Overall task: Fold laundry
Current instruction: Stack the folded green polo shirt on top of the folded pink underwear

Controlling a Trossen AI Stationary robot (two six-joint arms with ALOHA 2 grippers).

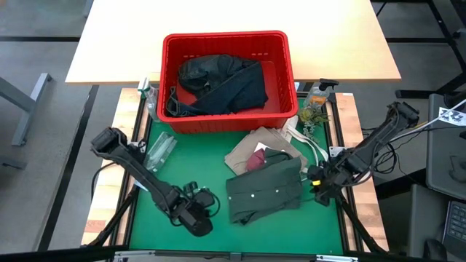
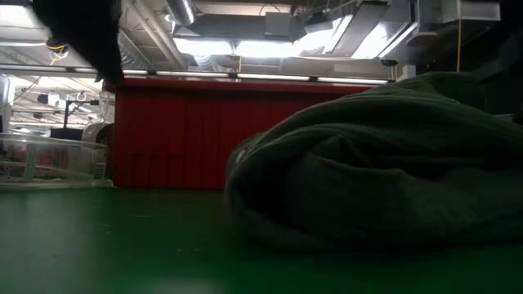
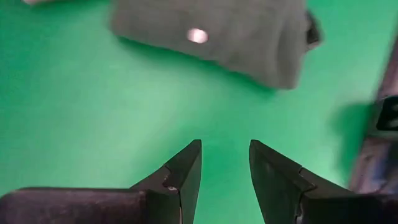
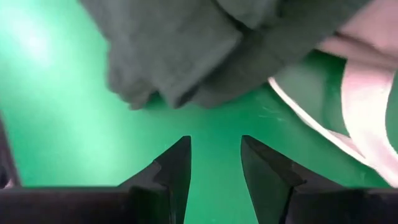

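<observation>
Overhead: looks straight down on my whole table.
Low: table-height, close behind the olive-green shirt [image 2: 384, 163].
Wrists: both face that shirt.

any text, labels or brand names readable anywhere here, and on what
None can be read.
The clear plastic bottle beside the red basket carries a label, too small to read.
The olive-green shirt shows only plain buttons, no tag or print.
The white sheet with black marks at the right edge shows a pattern, no legible words.
</observation>
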